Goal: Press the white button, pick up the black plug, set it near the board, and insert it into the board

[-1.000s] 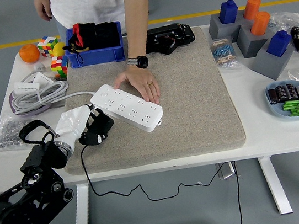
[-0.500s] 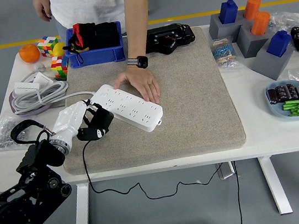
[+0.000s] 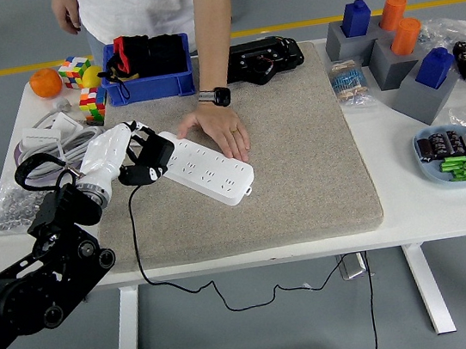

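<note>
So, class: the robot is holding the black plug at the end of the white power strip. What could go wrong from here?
1. The left hand grips the black plug over the near end of the power strip; if the prongs miss the holes, it may jam.
2. The person's hand rests on the strip, so a sideways shove could pinch it.
3. The plug's black cable trails off the table edge and could snag.

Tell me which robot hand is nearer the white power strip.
Left. The left hand, holding the black plug, is at the white power strip's left end; the right hand is out of view.
</note>
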Available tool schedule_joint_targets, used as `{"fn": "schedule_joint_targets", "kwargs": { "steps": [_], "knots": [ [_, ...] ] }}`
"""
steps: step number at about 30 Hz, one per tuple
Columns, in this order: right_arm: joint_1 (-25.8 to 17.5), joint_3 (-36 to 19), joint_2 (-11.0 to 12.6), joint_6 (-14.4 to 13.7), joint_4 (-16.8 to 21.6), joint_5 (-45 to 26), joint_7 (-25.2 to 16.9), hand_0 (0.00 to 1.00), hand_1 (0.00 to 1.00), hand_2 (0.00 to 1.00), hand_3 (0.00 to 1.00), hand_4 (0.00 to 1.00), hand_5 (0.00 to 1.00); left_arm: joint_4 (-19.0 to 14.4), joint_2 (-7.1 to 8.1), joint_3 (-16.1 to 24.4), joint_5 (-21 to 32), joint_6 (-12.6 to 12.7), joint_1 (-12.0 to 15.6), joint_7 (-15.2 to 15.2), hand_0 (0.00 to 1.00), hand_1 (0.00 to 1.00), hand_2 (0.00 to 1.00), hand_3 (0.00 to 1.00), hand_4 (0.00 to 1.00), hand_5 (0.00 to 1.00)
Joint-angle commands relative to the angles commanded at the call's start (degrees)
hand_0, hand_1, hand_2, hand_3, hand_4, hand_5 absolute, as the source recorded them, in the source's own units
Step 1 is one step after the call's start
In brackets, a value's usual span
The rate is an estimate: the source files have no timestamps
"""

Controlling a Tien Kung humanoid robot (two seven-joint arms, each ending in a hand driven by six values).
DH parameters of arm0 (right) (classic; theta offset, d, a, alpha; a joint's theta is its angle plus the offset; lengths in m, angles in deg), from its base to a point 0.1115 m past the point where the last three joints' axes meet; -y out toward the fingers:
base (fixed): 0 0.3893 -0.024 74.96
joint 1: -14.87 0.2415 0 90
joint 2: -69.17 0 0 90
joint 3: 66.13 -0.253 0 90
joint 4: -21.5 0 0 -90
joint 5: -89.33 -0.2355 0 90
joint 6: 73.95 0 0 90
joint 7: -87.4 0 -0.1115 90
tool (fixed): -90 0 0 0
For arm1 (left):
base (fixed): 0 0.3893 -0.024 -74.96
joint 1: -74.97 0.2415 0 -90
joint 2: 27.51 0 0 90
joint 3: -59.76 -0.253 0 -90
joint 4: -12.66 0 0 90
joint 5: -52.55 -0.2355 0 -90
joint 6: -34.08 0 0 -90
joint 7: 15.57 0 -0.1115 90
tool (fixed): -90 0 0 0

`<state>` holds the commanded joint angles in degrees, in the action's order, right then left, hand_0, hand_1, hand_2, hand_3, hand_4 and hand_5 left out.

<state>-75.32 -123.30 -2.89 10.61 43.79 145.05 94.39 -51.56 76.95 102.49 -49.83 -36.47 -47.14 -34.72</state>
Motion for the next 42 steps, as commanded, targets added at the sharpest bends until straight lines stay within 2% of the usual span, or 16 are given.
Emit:
{"fn": "schedule_joint_targets", "kwargs": {
  "steps": [5, 11, 23, 42],
  "knots": [
    [0.1, 0.2, 0.0, 0.0, 0.0, -0.1, 0.0, 0.558, 0.484, 0.5, 0.505, 0.641, 0.386, 3.6, -2.19, -0.7, -0.6, 0.2, -1.4, 0.4, 0.086, 0.188, 0.258, 0.31, 0.351, 0.002],
    [0.2, 0.4, 0.1, 0.0, 0.0, -0.2, 0.0, 0.56, 0.484, 0.499, 0.503, 0.641, 0.387, 5.4, -3.11, -2.4, -1.7, -0.2, -2.3, 0.2, 0.086, 0.185, 0.254, 0.306, 0.334, 0.002],
    [0.1, 0.4, 0.1, 0.0, 0.0, -0.2, 0.0, 0.558, 0.482, 0.499, 0.505, 0.641, 0.385, 7.8, -3.5, -3.6, -3.7, -0.9, -3.1, -0.2, 0.085, 0.185, 0.253, 0.305, 0.327, 0.002],
    [-0.2, 0.2, -0.2, 0.0, 0.0, -0.2, 0.0, 0.558, 0.482, 0.499, 0.505, 0.64, 0.385, 8.2, -3.07, -4.0, -5.0, -1.4, -2.9, -0.6, 0.082, 0.182, 0.251, 0.304, 0.325, 0.002]
  ]
}}
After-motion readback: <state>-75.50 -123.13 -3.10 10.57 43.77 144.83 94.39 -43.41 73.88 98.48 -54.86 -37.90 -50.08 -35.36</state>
